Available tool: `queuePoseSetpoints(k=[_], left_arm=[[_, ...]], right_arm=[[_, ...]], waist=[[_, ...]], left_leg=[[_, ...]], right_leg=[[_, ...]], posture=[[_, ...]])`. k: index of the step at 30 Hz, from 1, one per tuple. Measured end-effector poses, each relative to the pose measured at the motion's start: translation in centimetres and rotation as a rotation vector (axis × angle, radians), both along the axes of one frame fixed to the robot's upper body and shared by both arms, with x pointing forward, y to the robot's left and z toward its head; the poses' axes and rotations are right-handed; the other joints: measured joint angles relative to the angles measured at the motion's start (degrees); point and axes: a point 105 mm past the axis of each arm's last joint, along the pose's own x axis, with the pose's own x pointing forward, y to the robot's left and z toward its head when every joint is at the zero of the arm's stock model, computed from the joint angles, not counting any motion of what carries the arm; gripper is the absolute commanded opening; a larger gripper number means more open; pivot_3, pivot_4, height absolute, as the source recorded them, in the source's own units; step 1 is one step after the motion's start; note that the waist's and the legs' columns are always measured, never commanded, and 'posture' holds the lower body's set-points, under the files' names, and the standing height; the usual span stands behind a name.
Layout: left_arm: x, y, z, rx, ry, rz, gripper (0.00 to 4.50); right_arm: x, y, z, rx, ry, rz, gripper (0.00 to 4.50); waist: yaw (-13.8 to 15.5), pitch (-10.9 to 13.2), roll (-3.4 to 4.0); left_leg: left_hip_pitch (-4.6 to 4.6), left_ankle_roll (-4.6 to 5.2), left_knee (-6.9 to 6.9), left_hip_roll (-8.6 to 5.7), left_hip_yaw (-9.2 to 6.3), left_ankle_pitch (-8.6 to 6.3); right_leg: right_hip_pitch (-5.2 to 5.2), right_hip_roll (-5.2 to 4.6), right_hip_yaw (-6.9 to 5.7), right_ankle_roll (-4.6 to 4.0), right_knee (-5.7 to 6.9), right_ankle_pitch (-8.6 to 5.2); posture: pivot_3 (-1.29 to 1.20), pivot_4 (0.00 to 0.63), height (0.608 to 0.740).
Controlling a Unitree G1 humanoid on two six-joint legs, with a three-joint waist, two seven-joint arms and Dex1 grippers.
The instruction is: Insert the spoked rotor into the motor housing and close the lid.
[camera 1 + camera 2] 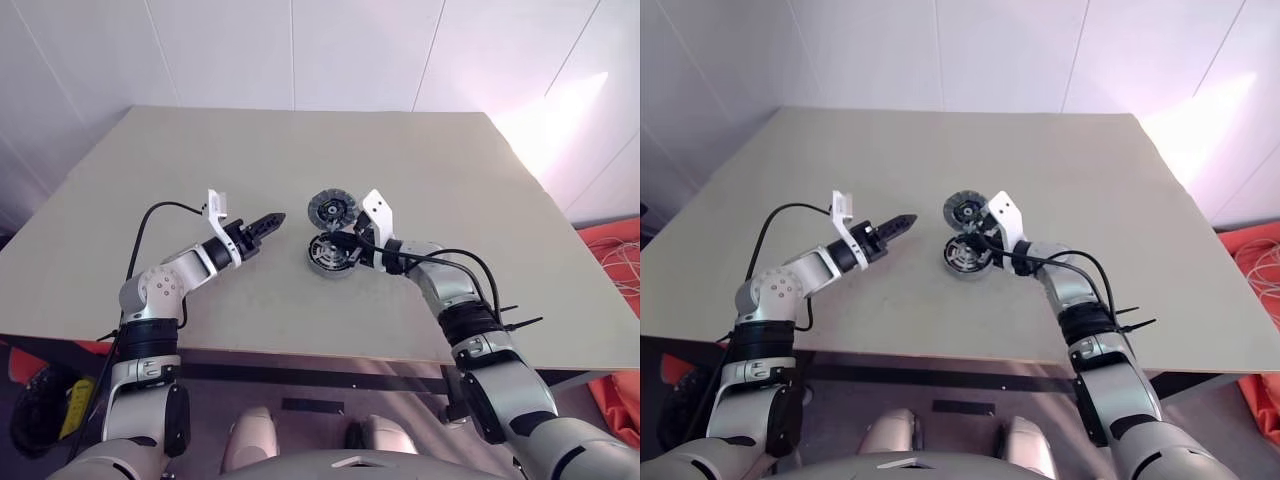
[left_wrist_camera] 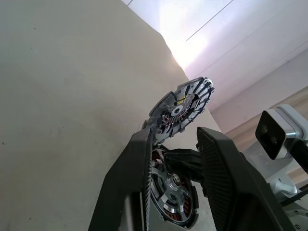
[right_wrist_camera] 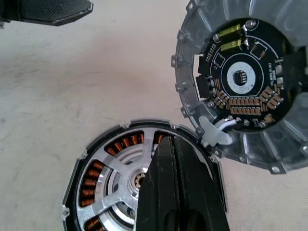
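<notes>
While rotor sits in housing: the silver spoked rotor (image 3: 126, 169) already lies inside the housing (image 3: 77, 171), copper windings showing between its spokes, so the step in hand looks like closing the lid.
Left gripper (image 1: 272, 219): hovers over bare worktop (image 1: 200, 160), near the housing's left side and apart from it; jaws partly apart, holding nothing.
Housing: rests flat on the worktop between the two grippers, open side up.
Lid (image 3: 243, 86): swung open beyond the housing, joined to its rim at one point, circuit-board face showing, tilted up from the worktop.
Right gripper (image 3: 174, 144): jaws pressed together, tip over the rotor's face near the hinge side; whether it touches the rotor I cannot tell.
Doing it well: probably check the rotor is seated level first, then bring the closed right tip behind the lid's far edge and fold it toward the housing.
Support: the left gripper could brace the housing's left wall so it does not slide.
Risk: wires at the hinge could get pinched.
</notes>
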Motion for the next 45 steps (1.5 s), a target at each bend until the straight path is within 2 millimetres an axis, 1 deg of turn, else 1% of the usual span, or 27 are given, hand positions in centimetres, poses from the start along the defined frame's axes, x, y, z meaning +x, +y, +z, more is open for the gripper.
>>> queuePoseSetpoints(k=[3, 5, 6, 7, 11, 14, 17, 19, 23, 26, 28, 31, 35, 38, 43, 45], left_arm=[[0.0, 0.0, 0.0, -0.002, -0.002, -0.003, 1.58], [0.0, -0.1, 0.0, -0.002, -0.002, -0.005, 1.58], [0.0, -0.1, 0.0, -0.002, -0.003, -0.006, 1.58], [0.0, -0.1, 0.0, -0.002, -0.003, -0.006, 1.58], [0.0, 0.2, -0.1, 0.002, 0.001, -0.005, 1.58], [0.1, 0.4, -0.3, 0.004, 0.008, -0.002, 1.62], [0.2, 0.3, 0.0, -0.004, -0.003, -0.002, 1.62], [0.3, 0.3, 0.3, -0.011, -0.011, -0.002, 1.62], [0.4, 0.6, 0.4, -0.015, -0.015, 0.008, 1.62], [0.4, 0.6, 0.4, -0.016, -0.016, 0.009, 1.62], [0.4, 0.6, 0.4, -0.016, -0.015, 0.011, 1.62], [0.4, 0.9, 0.5, -0.018, -0.018, 0.019, 1.62], [0.5, 1.1, 0.6, -0.018, -0.019, 0.028, 1.62], [0.5, 1.2, 0.5, -0.016, -0.019, 0.034, 1.62], [0.6, 1.2, 0.6, -0.014, -0.020, 0.040, 1.62], [0.6, 1.3, 0.5, -0.014, -0.020, 0.041, 1.62]], right_arm=[[-0.3, -0.4, 2.0, -0.019, -0.061, 0.038, 0.00], [-0.9, -0.9, 3.8, -0.054, -0.124, 0.096, 0.00], [-1.2, -1.1, 4.4, -0.083, -0.148, 0.125, 0.00], [-1.6, -1.4, 4.8, -0.119, -0.167, 0.155, 0.00], [-3.0, -2.7, 4.3, -0.295, -0.165, 0.299, 0.00], [-3.4, -2.8, 5.1, -0.363, -0.194, 0.392, 0.57], [-2.3, -2.3, 6.1, -0.474, -0.283, 0.446, 1.57], [-1.7, -2.4, 5.8, -0.538, -0.310, 0.458, 2.26], [-2.1, -1.9, 4.6, -0.629, -0.307, 0.589, 2.26], [-2.5, -1.6, 4.2, -0.700, -0.320, 0.694, 2.26], [-2.8, -1.5, 4.0, -0.744, -0.329, 0.753, 2.26], [-3.1, -1.1, 3.9, -0.792, -0.355, 0.832, 2.26], [-3.6, -0.6, 3.9, -0.812, -0.376, 0.906, 2.26], [-4.1, -0.3, 3.3, -0.836, -0.378, 0.957, 2.26], [-4.2, 0.1, 1.9, -0.857, -0.350, 0.985, 2.26], [-3.9, 0.2, 1.8, -0.861, -0.355, 0.981, 2.26]], waist=[[0.00, 0.00, 0.00], [0.04, 0.00, -0.01], [0.07, 0.00, -0.01], [0.07, 0.00, -0.01], [0.09, 0.01, -0.02], [-0.18, 0.01, -0.02], [-0.14, 0.01, -0.02], [-0.03, 0.01, -0.03], [0.02, 0.02, -0.03], [-0.05, 0.02, -0.03], [-0.07, 0.02, -0.04], [-0.10, 0.02, -0.04], [-0.06, 0.02, -0.04], [-0.09, 0.02, -0.04], [-0.14, 0.02, -0.04], [-0.16, 0.02, -0.04]], left_leg=[[-0.05, 0.01, -0.01, 0.00, 0.00, 0.00], [-0.05, 0.04, -0.02, 0.00, -0.01, -0.02], [-0.05, 0.04, -0.02, 0.00, 0.00, -0.02], [-0.03, 0.04, -0.01, 0.00, -0.01, -0.02], [-0.02, 0.04, 0.02, 0.00, -0.01, -0.02], [0.00, 0.03, 0.03, 0.02, 0.00, -0.01], [0.01, 0.01, 0.05, 0.04, 0.00, 0.00], [-0.03, 0.02, 0.06, 0.02, 0.00, 0.00], [-0.32, 0.21, 0.18, 0.02, -0.01, -0.09], [-0.97, 0.58, 0.75, 0.18, -0.01, -0.10], [-1.15, 0.69, 0.97, 0.22, -0.01, -0.16], [-1.12, 0.69, 1.08, 0.23, 0.00, -0.18], [-1.02, 0.63, 1.12, 0.26, -0.01, -0.18], [-1.03, 0.64, 1.19, 0.27, -0.01, -0.18], [-1.03, 0.62, 1.26, 0.28, -0.01, -0.19], [-1.02, 0.47, 1.28, 0.28, -0.01, -0.28]], right_leg=[[-0.04, 0.01, 0.00, 0.00, -0.01, 0.00], [-0.03, 0.01, 0.00, 0.01, -0.02, -0.01], [-0.03, 0.01, 0.00, 0.01, -0.03, -0.01], [-0.01, 0.01, 0.00, 0.01, -0.03, -0.01], [0.00, 0.01, 0.00, 0.02, -0.01, -0.02], [-0.01, 0.02, 0.00, 0.04, 0.01, -0.02], [-0.04, 0.03, -0.02, 0.02, 0.04, -0.02], [-0.04, 0.03, -0.02, 0.00, 0.03, -0.01], [-0.21, 0.02, -0.02, -0.02, 0.03, -0.02], [-0.66, 0.04, -0.08, -0.04, 0.25, -0.01], [-0.75, 0.03, -0.10, -0.05, 0.30, 0.01], [-0.70, 0.02, -0.10, -0.08, 0.33, 0.03], [-0.67, 0.02, -0.10, -0.08, 0.47, 0.04], [-0.67, 0.02, -0.10, -0.08, 0.55, 0.04], [-0.68, 0.02, -0.10, -0.09, 0.62, 0.04], [-0.68, 0.02, -0.09, -0.09, 0.64, 0.04]], posture=[[0.00, 0.000, 0.740], [0.00, 0.000, 0.740], [0.00, 0.000, 0.740], [0.00, 0.000, 0.740], [0.00, 0.000, 0.740], [0.00, 0.000, 0.740], [0.00, 0.000, 0.740], [0.00, 0.000, 0.740], [0.00, 0.000, 0.740], [0.00, 0.000, 0.740], [0.00, 0.000, 0.740], [0.00, 0.000, 0.740], [0.00, 0.000, 0.740], [0.00, 0.000, 0.740], [0.00, 0.000, 0.740], [0.00, 0.000, 0.740]])
